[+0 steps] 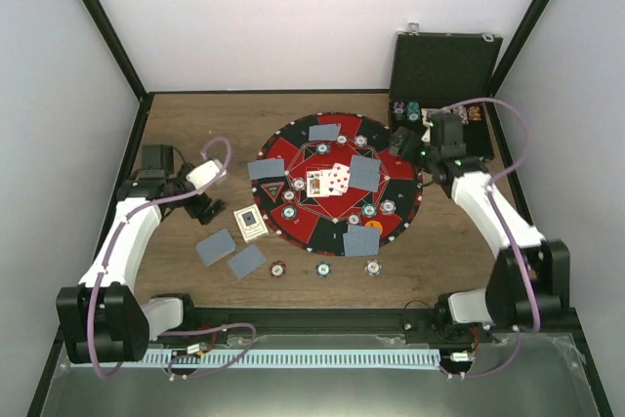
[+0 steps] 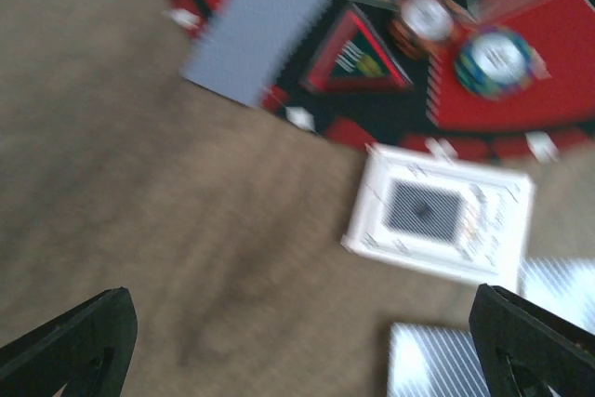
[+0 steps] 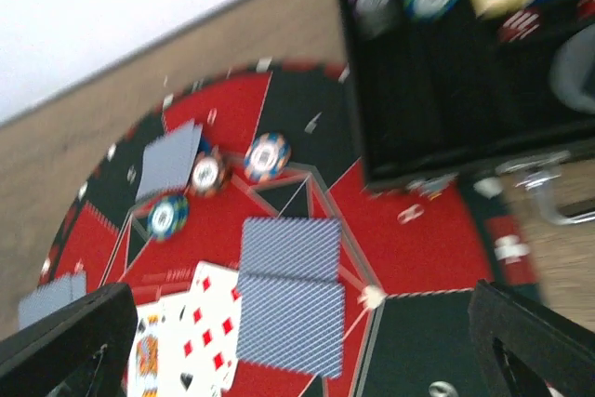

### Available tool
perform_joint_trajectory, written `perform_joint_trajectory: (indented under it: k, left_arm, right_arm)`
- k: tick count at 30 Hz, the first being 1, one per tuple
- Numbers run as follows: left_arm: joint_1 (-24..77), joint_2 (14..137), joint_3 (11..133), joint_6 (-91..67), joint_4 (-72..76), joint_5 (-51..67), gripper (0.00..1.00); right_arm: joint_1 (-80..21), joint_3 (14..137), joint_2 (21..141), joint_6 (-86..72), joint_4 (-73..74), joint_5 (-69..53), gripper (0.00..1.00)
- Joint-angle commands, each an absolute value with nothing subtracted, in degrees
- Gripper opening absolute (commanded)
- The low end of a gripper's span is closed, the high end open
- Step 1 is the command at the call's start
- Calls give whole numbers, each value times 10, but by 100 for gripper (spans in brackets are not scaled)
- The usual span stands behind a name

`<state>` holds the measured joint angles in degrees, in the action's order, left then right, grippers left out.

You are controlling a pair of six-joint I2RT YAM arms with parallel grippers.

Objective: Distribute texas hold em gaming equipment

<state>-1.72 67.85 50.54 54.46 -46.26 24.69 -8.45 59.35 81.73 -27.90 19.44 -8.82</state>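
Top external view: the round red-and-black mat [image 1: 293, 148] lies in the middle of the counter [image 1: 195, 124], and the black case [image 1: 444, 65] stands open at the far right corner. Face-up cards [image 1: 328, 181] are fanned at the mat's centre. Face-down cards [image 1: 364, 173] sit around them toward the far, left, right and near sides. Chips [image 1: 369, 210] are scattered over the mat. A black triangular marker [image 1: 271, 189] lies near its left rim and an orange button [image 1: 375, 227] near its front right.

Off the mat, three more chips sit in a row on the counter just in front of it. Two face-down cards lie side by side at the front left, and a white-bordered card [image 1: 251, 223] rests just beside the mat's left rim.

The left end effector [image 1: 203, 206] hangs over bare counter to the left of the mat. In the left wrist view its fingers [image 2: 74, 346] are spread wide with nothing between them, and the white-bordered card lies ahead.

The right end effector [image 1: 405, 144] is above the mat's far right rim, next to the case. In the right wrist view its fingers [image 3: 74, 341] also stand wide apart and hold nothing. Stacked chips fill a corner of the case beyond.
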Motion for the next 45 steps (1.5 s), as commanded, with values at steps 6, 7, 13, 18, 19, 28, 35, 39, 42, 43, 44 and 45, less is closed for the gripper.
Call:
perform_joint_trajectory:
  k: [6,7,13,18,19,28,35,39,42,43,44,45]
  left_arm:
    - [-43,657,325,104,134,186,100]
    - [-43,667,302,89,186,177,100]
    - [-43,786,200,44,496,112,100]
    - [-42,876,149,23,677,109,100]
    - [-43,892,140,14,712,100,100]
    - [-40,893,141,9,712,70,100]
    - [-35,894,155,9,688,54,100]
    - [-36,894,155,9,688,54,100]
    - [-35,894,155,9,688,54,100]
    - [-35,894,155,9,688,54,100]
    - [-35,894,155,9,688,54,100]
    - [-35,894,155,9,688,54,100]
  right_arm:
    - [-90,255,592,-207,-240,217,100]
    - [-89,223,586,-173,-290,218,100]
    - [-89,187,633,-133,-368,292,100]
    - [-85,167,687,-124,-456,288,100]
    - [-84,162,700,-124,-479,288,100]
    - [-62,98,830,-23,-749,136,100]
    - [-24,131,883,-34,-736,46,100]
    - [-24,129,881,-33,-731,45,100]
    - [-24,126,883,-31,-740,46,100]
    - [-25,128,881,-33,-733,46,100]
    - [-24,127,881,-32,-737,46,100]
    - [-24,127,882,-32,-739,46,100]
